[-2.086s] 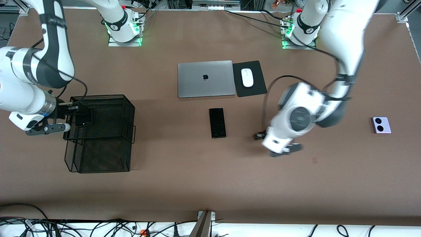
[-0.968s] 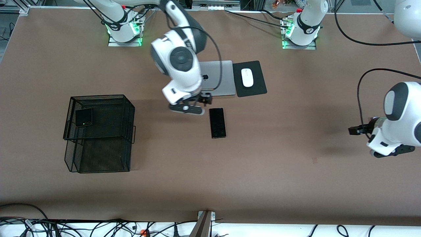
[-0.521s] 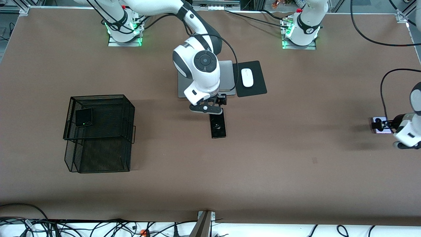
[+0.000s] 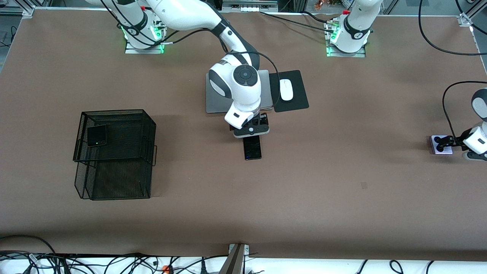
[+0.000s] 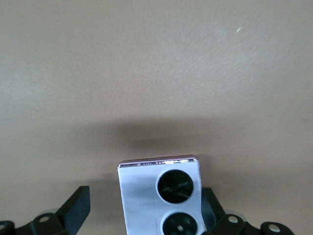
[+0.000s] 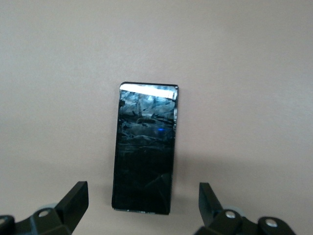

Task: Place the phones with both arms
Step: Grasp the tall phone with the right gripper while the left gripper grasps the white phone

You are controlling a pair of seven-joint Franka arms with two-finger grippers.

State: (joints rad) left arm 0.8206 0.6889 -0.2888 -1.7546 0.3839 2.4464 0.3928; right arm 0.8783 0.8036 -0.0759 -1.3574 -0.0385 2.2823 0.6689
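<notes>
The long slim black phone (image 4: pixel 252 149) lies at the table's middle. My right gripper (image 4: pixel 252 132) is over its end nearer the laptop, open, with its fingers astride the phone (image 6: pixel 145 156) in the right wrist view (image 6: pixel 142 198). The lavender-white phone (image 4: pixel 441 146) with two black lenses lies toward the left arm's end. My left gripper (image 4: pixel 442 144) is open around it, and in the left wrist view (image 5: pixel 145 208) the phone (image 5: pixel 146 196) sits between the fingers, close to one. The small squarish black phone (image 4: pixel 96 136) lies in the upper tier of the black mesh basket (image 4: pixel 114 111).
A grey laptop (image 4: pixel 218 97) and a white mouse (image 4: pixel 286 90) on a black pad (image 4: pixel 298 103) lie near the robots' bases, just past the right gripper. Cables run along the table's front edge.
The right arm left the small black phone in the basket and swung over to the long phone. The left arm swung to the lavender phone and came down open around it.
</notes>
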